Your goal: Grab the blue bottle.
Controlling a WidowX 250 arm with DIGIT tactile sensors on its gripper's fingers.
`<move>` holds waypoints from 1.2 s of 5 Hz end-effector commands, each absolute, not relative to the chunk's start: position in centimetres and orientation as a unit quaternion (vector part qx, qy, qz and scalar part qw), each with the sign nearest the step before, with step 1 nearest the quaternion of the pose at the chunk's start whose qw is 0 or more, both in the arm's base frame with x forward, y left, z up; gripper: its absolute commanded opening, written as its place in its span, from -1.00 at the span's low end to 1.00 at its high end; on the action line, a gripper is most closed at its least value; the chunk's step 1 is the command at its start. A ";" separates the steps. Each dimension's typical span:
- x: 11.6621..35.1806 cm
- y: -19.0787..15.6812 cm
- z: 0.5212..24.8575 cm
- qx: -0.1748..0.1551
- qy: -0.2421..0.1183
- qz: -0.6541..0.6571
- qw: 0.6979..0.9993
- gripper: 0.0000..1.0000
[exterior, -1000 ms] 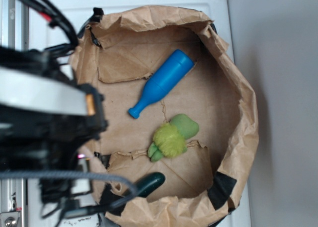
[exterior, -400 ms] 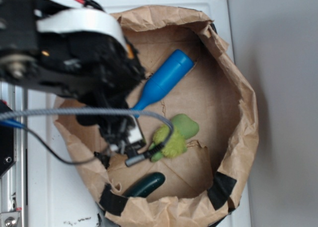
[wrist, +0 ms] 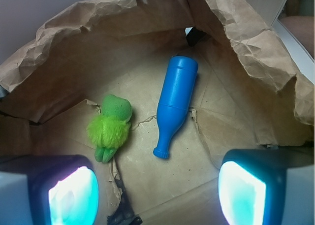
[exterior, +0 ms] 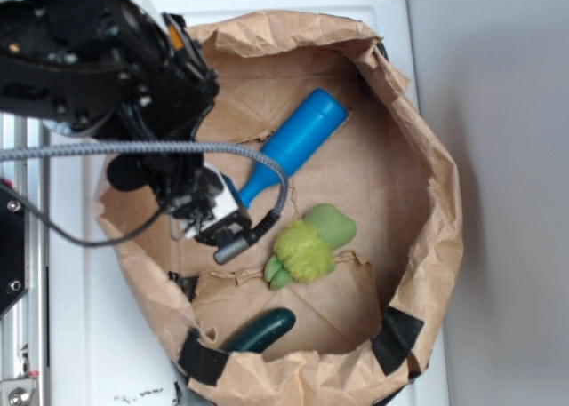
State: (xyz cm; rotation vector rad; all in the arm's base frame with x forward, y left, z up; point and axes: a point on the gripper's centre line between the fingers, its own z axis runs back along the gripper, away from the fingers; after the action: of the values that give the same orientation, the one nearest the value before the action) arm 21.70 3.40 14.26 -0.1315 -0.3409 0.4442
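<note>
As I log it, bright blue smooth plastic bottle (wrist: 174,105) lies flat, long axis diagonal, neck toward my gripper (wrist: 157,185), jaws spread, empty

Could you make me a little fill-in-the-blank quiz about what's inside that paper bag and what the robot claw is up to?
1. The blue bottle lies on its ____ on the floor of the brown paper bag.
2. In the wrist view, the fuzzy plush toy beside the bottle is ____ in colour.
3. The gripper has its fingers spread ____, and holds nothing.
4. In the exterior view, the dark green object lies near the bag's ____ edge in the picture.

Missing words: side; green; open; bottom
</note>
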 end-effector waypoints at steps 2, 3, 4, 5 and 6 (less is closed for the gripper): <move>23.3 4.0 14.1 -0.050 -0.198 0.233 0.951 1.00; 25.3 4.4 12.8 -0.027 -0.197 0.252 0.947 1.00; 26.2 4.9 11.5 -0.012 -0.195 0.263 0.945 1.00; 27.5 5.8 9.1 0.004 -0.169 0.272 0.947 1.00; 28.7 6.4 7.5 0.011 -0.152 0.280 0.948 1.00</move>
State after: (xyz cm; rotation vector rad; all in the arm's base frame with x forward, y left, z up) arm 27.87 5.65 5.89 0.0281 -0.2452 0.5536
